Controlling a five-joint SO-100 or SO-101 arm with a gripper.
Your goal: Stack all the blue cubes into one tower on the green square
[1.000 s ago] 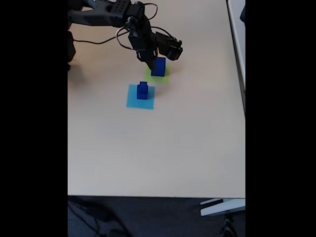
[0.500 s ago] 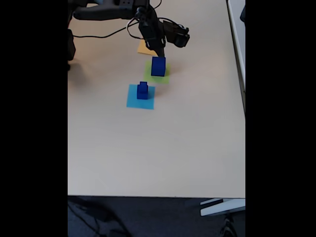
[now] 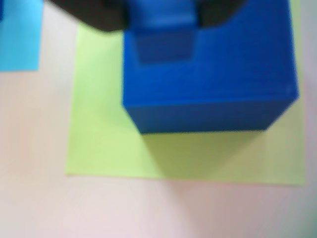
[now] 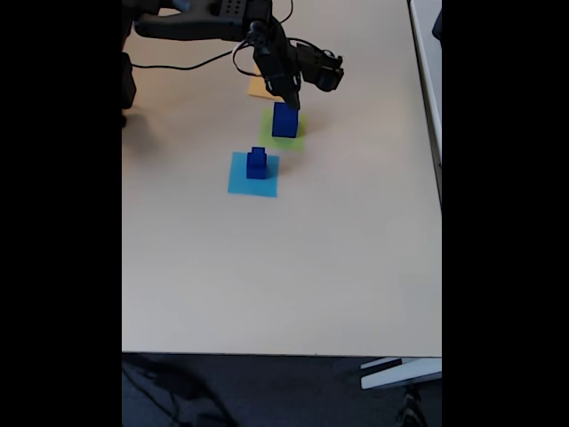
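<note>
The largest of the blue cubes stands on the green square. In the wrist view a smaller blue cube rests on or just over its top, near the far edge. My gripper hangs right above, with a dark finger close on each side of the small cube. The fingers press on it. Two more small blue cubes are stacked on the light blue square.
An orange-yellow square lies behind the green one, partly under the arm. A black cable trails across the table's back left. The beige table stretches wide toward its front edge.
One second ago the gripper was about as high as now, over the big cube's upper left. It has since shifted toward the back, and has barely moved in the last half second.
</note>
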